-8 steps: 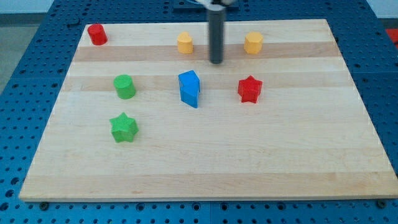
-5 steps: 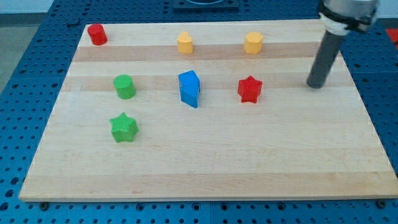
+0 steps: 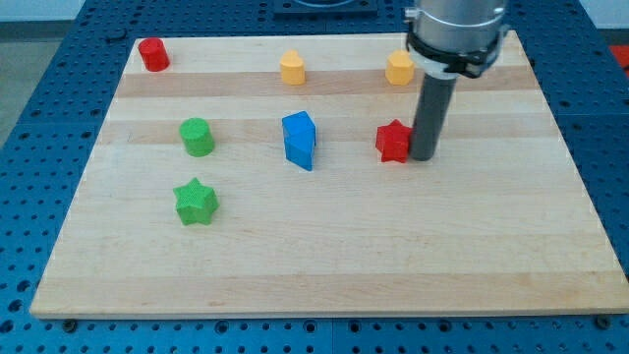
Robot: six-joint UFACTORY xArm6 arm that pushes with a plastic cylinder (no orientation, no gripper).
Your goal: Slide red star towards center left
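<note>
Nearest the view's bottom, bare table (image 3: 324,265), then the green star (image 3: 196,202) at lower left. Farther up, in one rough row from the view's left: green cylinder (image 3: 198,137), blue block (image 3: 300,141), red star (image 3: 393,142), and my tip (image 3: 424,156) planted just at the star's right flank, touching or all but touching. No fingers on this rig, just a plain rod, so nothing to report as apart, together or clamped. Farthest off, near the top edge: red cylinder (image 3: 152,54) at the left corner, two yellow blocks (image 3: 292,68) (image 3: 399,68) toward the middle and right.

Red star sat right of centre, with the whole stretch toward centre left not yet covered.

Judged risks: blue block stood squarely in the line of a straight leftward push, so likely to be struck and shoved along, or to jam the star. Beyond it, the green cylinder occupied roughly the centre-left spot, open to the same knock. Contact seemed slightly low on the star's flank; an off-centre push could spin the star or let it slip off toward the top.
</note>
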